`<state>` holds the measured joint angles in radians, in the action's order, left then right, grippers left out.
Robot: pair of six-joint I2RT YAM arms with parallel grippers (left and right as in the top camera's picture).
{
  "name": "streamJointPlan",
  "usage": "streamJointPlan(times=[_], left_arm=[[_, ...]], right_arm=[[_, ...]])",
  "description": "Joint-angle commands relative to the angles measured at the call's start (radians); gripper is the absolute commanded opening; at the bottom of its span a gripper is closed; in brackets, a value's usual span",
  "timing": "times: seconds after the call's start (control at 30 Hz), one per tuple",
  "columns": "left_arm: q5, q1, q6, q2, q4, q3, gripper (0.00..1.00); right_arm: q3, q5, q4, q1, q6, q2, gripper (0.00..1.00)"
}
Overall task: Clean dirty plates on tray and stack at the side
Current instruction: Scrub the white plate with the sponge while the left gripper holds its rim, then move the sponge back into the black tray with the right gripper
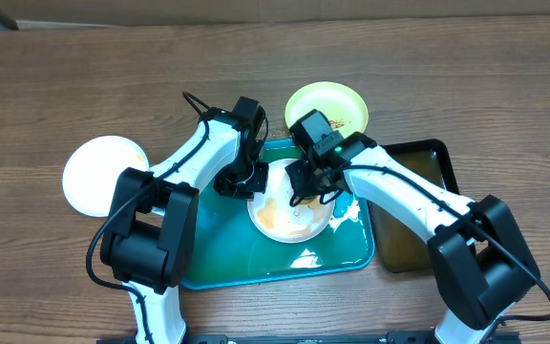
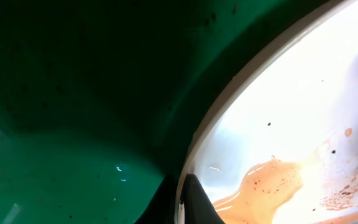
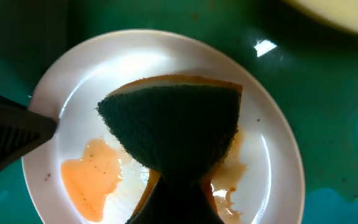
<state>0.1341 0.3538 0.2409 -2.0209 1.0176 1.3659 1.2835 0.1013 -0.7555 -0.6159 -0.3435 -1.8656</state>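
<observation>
Overhead: a round white plate [image 1: 289,215] lies in the glossy teal tray [image 1: 225,256] on the wood-grain bench [image 1: 65,76], with the left hand [image 1: 242,183] at its rim and the right hand [image 1: 306,191] above it. Left wrist: a dark finger [image 2: 194,202] rests inside the smooth rim (whether it grips, I cannot tell). Right wrist: the right hand pinches a coarse green sponge [image 3: 173,121] against the plate, beside a watery orange puddle [image 3: 92,171].

Three plates: one white plate [image 1: 103,175], one green plate [image 1: 337,103], one smeared plate [image 1: 280,222]. Two trays: one teal tray [image 1: 222,253], one black tray [image 1: 416,145]. One sponge [image 3: 173,121]. Two claws: left claw [image 1: 246,183], right claw [image 1: 306,194].
</observation>
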Motion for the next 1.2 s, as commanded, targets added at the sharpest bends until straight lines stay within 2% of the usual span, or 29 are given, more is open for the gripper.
streamJointPlan(times=[0.0, 0.5, 0.73, 0.9, 1.17], left_arm=[[-0.082, 0.006, 0.010, -0.044, 0.002, -0.022, 0.04], [-0.082, 0.006, 0.012, -0.043, 0.006, -0.021, 0.04], [-0.195, -0.012, 0.124, 0.013, 0.026, -0.021, 0.04], [-0.309, -0.014, 0.134, 0.129, 0.043, -0.021, 0.04], [-0.416, -0.013, 0.106, 0.298, 0.080, -0.021, 0.04]], right_arm=[[0.023, -0.027, -0.031, -0.003, -0.061, 0.008, 0.04], [-0.076, -0.013, -0.014, -0.084, -0.077, 0.006, 0.04], [-0.013, -0.143, -0.102, -0.055, -0.076, 0.069, 0.04], [0.008, -0.233, -0.144, 0.019, -0.079, 0.193, 0.04], [0.001, -0.226, -0.268, 0.283, -0.056, 0.248, 0.04]])
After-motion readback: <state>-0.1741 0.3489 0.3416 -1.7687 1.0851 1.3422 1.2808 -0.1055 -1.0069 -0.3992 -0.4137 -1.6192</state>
